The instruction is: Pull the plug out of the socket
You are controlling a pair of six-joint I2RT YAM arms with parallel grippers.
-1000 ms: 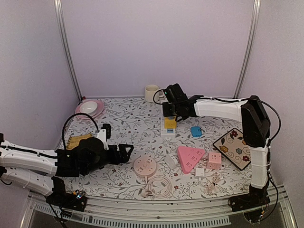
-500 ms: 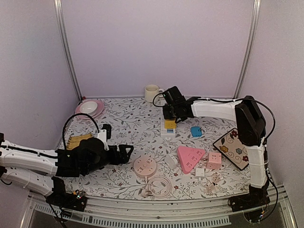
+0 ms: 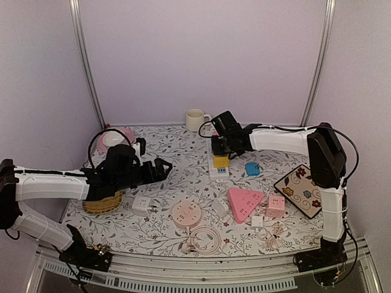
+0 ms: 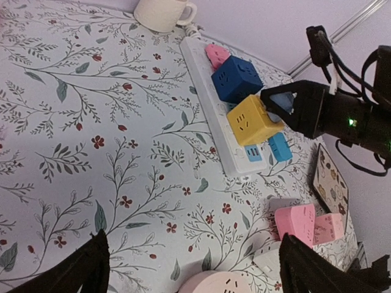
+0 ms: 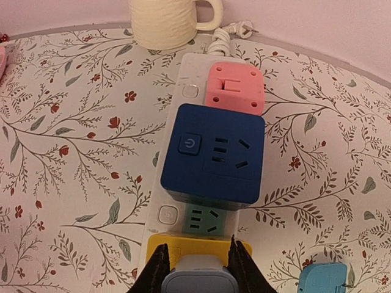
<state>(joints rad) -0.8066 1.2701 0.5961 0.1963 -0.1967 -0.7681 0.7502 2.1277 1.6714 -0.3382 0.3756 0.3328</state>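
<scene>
A white power strip (image 3: 217,170) lies at the back middle of the table and carries a pink adapter (image 5: 235,87), a dark blue cube (image 5: 214,157) and a yellow cube (image 5: 194,246). My right gripper (image 5: 198,271) is shut on a grey-blue plug (image 5: 199,282) that sits on top of the yellow cube (image 3: 219,161). The top view shows this gripper (image 3: 220,146) right over the strip. My left gripper (image 4: 193,259) is wide open and empty, hovering above the table near the strip; in the top view it (image 3: 160,169) is left of the strip.
A cream mug (image 3: 195,119) stands behind the strip. A light blue adapter (image 3: 252,168), pink triangle strip (image 3: 244,202), pink cube (image 3: 276,206), round pink strip (image 3: 186,213), white adapter (image 3: 142,204), floral pad (image 3: 301,190), woven basket (image 3: 101,201) and pink plate (image 3: 116,137) lie around.
My left arm has swung from the near left forward toward the strip, uncovering the white adapter and the basket. My right gripper has come down a little and closed on the plug.
</scene>
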